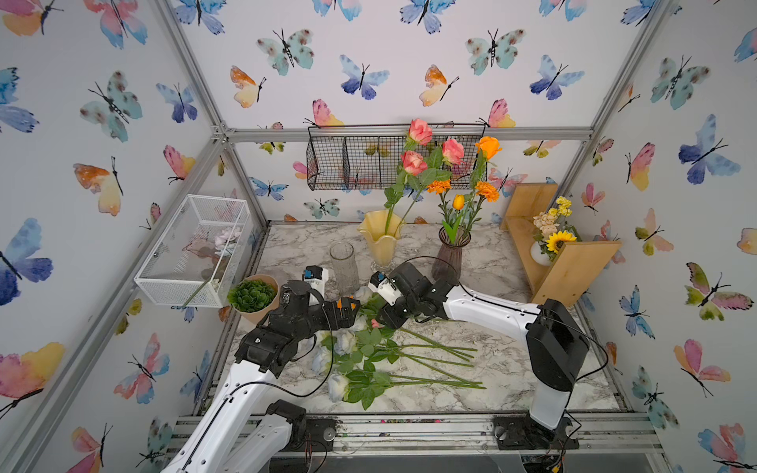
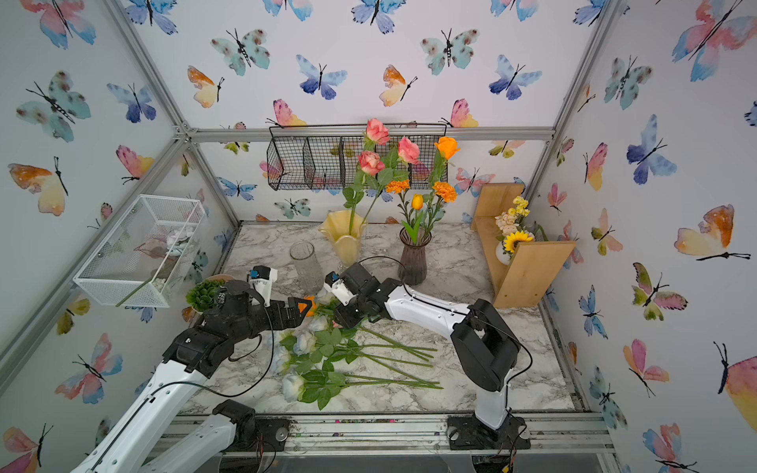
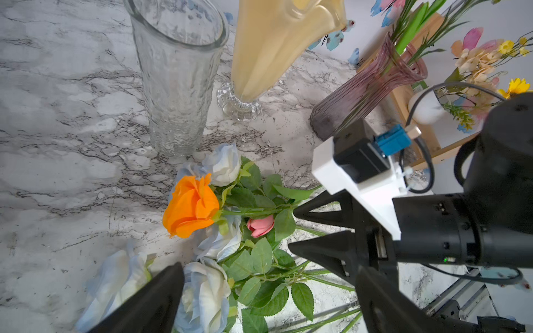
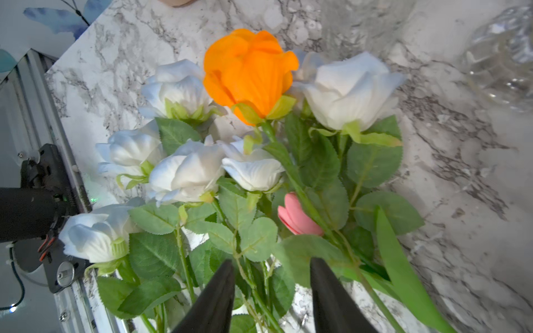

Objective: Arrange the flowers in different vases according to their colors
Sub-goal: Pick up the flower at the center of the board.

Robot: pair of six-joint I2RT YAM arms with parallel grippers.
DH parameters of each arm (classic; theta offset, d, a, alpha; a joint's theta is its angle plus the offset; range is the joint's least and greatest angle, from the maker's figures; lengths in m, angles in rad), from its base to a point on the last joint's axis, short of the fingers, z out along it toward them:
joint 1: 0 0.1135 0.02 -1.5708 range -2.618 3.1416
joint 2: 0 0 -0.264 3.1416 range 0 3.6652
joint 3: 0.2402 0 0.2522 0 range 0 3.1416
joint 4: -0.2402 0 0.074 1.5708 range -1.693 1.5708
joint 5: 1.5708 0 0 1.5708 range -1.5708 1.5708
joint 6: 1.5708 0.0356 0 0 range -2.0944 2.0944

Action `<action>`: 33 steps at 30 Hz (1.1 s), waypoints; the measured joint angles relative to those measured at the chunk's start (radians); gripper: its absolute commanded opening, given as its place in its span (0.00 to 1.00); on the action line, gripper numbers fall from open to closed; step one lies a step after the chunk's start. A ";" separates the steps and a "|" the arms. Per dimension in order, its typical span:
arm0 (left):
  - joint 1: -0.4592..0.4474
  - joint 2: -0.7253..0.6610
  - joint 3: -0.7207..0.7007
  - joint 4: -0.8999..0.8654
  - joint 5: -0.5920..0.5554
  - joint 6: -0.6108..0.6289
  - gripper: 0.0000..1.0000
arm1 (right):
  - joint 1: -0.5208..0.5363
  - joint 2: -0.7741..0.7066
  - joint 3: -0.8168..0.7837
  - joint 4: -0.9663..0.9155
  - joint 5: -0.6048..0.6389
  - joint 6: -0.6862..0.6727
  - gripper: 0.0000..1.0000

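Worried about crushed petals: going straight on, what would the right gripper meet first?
The right gripper would probably meet rose leaves first, then the pink tulip bud; depth unclear.

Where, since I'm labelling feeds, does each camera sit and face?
Top view: high over the arm bases, facing down toward the back wall; left arm, right arm.
Top view: beside it, same aim; same arms, yellow vase.
Left wrist: on the left arm, facing the clear vase past the left fingers; right gripper shows.
Right wrist: on the right arm, facing white roses between the right fingers.
Shared: both wrist views show the orange rose.
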 measured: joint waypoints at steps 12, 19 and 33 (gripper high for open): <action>-0.025 -0.015 0.000 -0.010 -0.024 -0.008 0.99 | -0.001 0.056 0.058 -0.045 0.015 -0.069 0.47; -0.025 -0.072 -0.008 -0.001 -0.024 -0.008 0.99 | -0.001 0.138 0.090 -0.049 0.068 -0.156 0.46; -0.025 -0.089 -0.016 0.008 -0.024 -0.008 0.99 | -0.001 0.175 0.116 -0.038 0.103 -0.233 0.37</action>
